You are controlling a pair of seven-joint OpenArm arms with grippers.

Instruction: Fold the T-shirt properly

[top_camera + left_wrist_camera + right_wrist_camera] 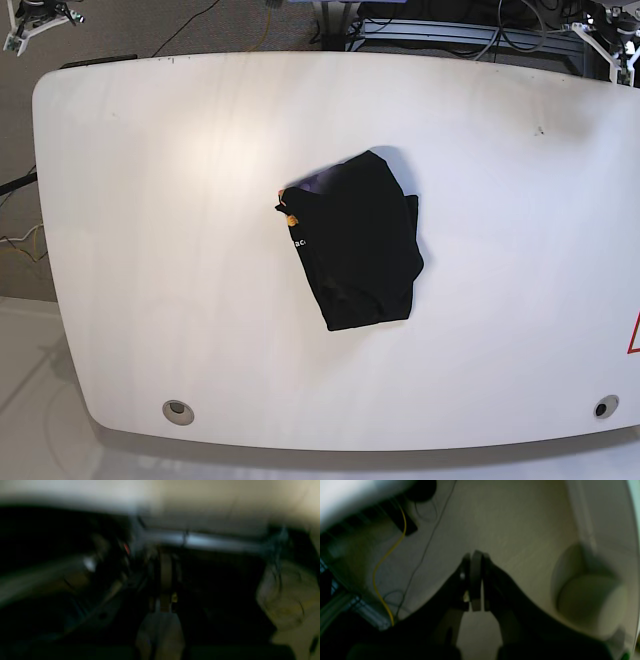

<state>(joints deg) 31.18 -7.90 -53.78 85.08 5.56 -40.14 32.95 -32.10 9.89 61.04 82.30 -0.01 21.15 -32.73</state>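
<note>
The base view is evenly lit and sharp; a soft glare patch is noted on the white worktop (pixel 200 160) at upper left, and a faint shadow is cast along the upper right edge of the black T-shirt (pixel 355 240). Both wrist views are dim and heavily smeared by blur. Detail is lost throughout the left wrist view. Edges are bowed by lens distortion.

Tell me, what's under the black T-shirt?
The T-shirt lies folded on the white table, which shows all around it. Its own lower layers are covered, so whether anything else hides beneath cannot be seen.
</note>
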